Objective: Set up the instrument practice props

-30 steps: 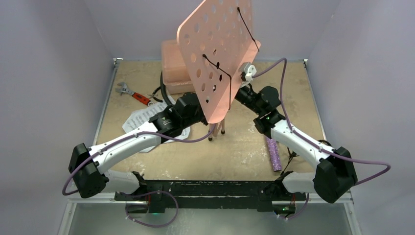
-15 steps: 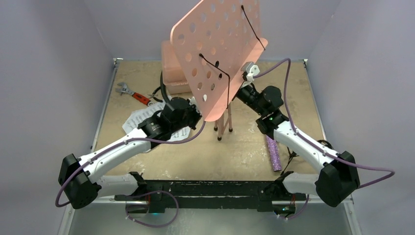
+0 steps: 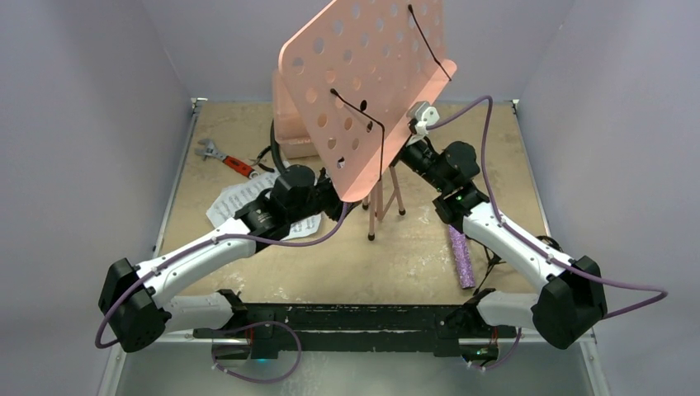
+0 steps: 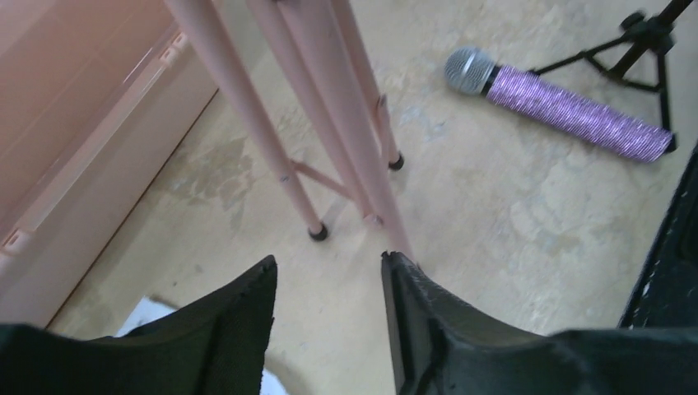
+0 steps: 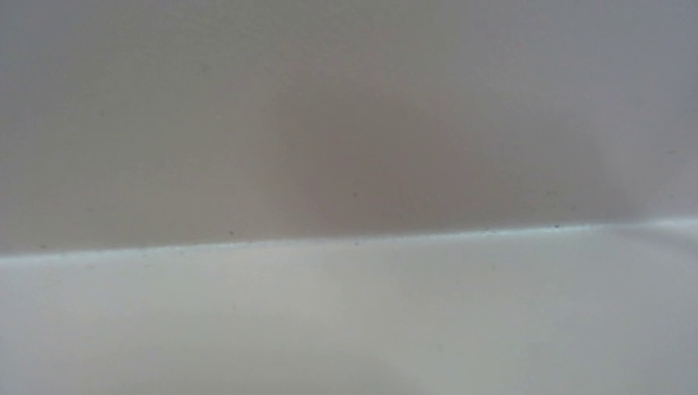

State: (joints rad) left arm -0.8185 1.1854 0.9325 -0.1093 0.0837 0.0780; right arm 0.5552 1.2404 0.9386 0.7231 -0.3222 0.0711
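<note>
The pink perforated music stand stands mid-table on spread tripod legs, its panel tilted. My left gripper is open just in front of the legs with nothing between its fingers; the right finger overlaps one leg. My right arm reaches under the panel from the right. Its fingers are hidden there, and the right wrist view shows only the panel close up. The purple glittery microphone lies flat on the right, beside the small black mic stand. White sheet-music pages lie under my left arm.
A pink translucent box sits at the back behind the stand, close to the legs in the left wrist view. A red-handled wrench lies at the back left. Walls enclose the table on three sides.
The stand's legs have spread and its foot moved slightly right; the panel turned slightly. My left gripper drew back from the legs and opened. The right arm shifted slightly back.
</note>
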